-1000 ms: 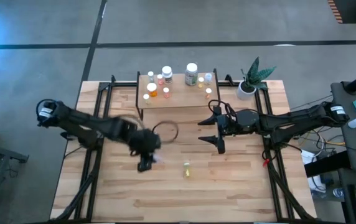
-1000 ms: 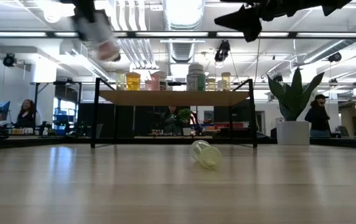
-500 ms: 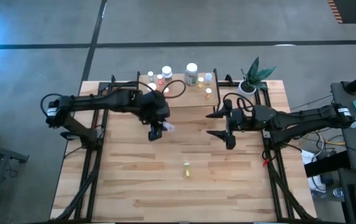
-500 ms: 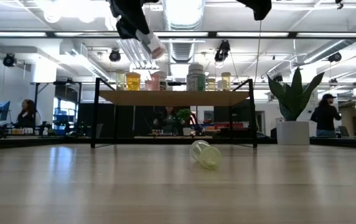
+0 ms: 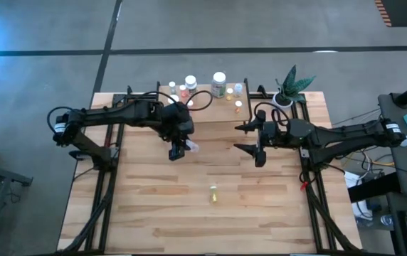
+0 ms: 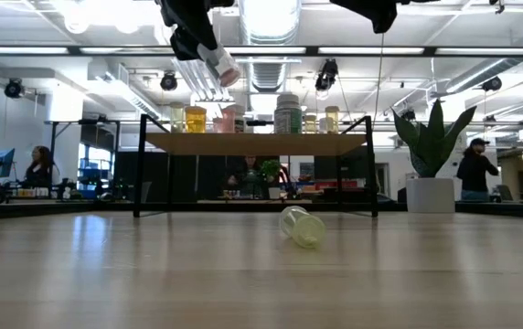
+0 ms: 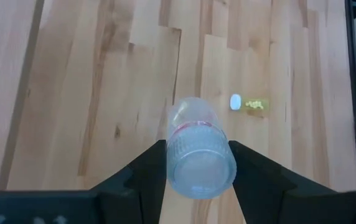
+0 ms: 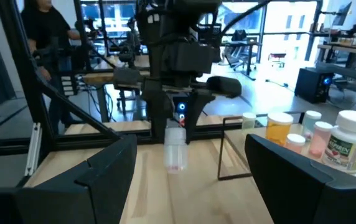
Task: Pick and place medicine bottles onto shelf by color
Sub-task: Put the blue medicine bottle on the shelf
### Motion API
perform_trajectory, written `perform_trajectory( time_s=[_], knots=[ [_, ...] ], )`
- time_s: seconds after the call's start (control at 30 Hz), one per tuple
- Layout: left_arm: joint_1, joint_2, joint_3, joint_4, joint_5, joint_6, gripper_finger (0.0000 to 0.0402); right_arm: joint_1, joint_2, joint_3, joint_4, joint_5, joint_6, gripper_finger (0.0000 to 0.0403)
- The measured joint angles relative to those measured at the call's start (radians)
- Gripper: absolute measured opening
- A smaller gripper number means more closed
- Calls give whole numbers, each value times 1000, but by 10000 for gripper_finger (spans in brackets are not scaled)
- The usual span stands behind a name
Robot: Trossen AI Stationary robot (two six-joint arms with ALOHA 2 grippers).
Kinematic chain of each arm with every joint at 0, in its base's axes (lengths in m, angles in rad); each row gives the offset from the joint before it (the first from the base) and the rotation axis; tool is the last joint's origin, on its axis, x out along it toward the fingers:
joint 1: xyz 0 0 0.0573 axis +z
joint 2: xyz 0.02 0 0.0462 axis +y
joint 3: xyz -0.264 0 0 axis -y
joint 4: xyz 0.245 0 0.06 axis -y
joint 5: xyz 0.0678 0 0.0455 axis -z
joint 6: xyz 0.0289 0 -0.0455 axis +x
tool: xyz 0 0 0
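My left gripper [image 5: 179, 148] hangs above the table just in front of the shelf [image 5: 203, 114], shut on a clear medicine bottle [image 7: 193, 118] with pink contents. It also shows in the low view as the bottle [image 6: 220, 64] under the gripper [image 6: 193, 32]. My right gripper [image 5: 252, 142] stands open and level to the right of it, holding nothing, fingers pointing toward the left arm. A small yellow bottle [image 5: 213, 193] lies on its side on the table's middle. Several bottles [image 5: 219, 84] stand on the shelf's far part. My left gripper pinches the clear bottle between its two fingers [image 7: 147, 168] at the ribbed cap end [image 7: 200, 168]. The fingers slant down from the table's left and far side. The bottle sticks out beyond the fingertips, tilted with its pink-filled end [image 6: 229, 75] lowest, lifted clear of table and shelf.
A potted green plant [image 5: 289, 89] stands at the table's far right corner beside the shelf. Black frame rails [image 5: 107, 185] run along the table's left and right sides. People [image 6: 472, 169] stand in the room behind.
My left gripper has swung from the table's middle toward the far edge and the shelf, rising and turning, with the clear bottle carried along in its fingers; in the last half second it has kept nearly still. My right gripper has risen a little.
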Motion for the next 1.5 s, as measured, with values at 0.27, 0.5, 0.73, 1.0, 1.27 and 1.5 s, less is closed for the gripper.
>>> perform_trajectory(
  time_s=[0.27, 0.5, 0.73, 1.0, 1.27, 1.5],
  knots=[
    [0, 0, -4, -15, 2, -5, 147, 0, -1, 19, 2, 0, -28, 288],
    [-1, 0, -6, -16, 10, -5, 147, 0, -2, 43, -3, 8, -27, 288],
    [-2, 0, -8, -15, 10, -6, 147, 0, -2, 43, -13, 8, 14, 288],
    [-2, 0, -8, -9, 10, -6, 147, 0, 64, 40, -36, -39, 46, 288],
    [-2, 0, -8, -4, 10, -7, 147, 0, 235, 58, 33, -37, 54, 288],
    [-3, 0, -1, -4, 10, -4, 147, -7, 344, 159, 17, -37, 81, 288]
  ],
)
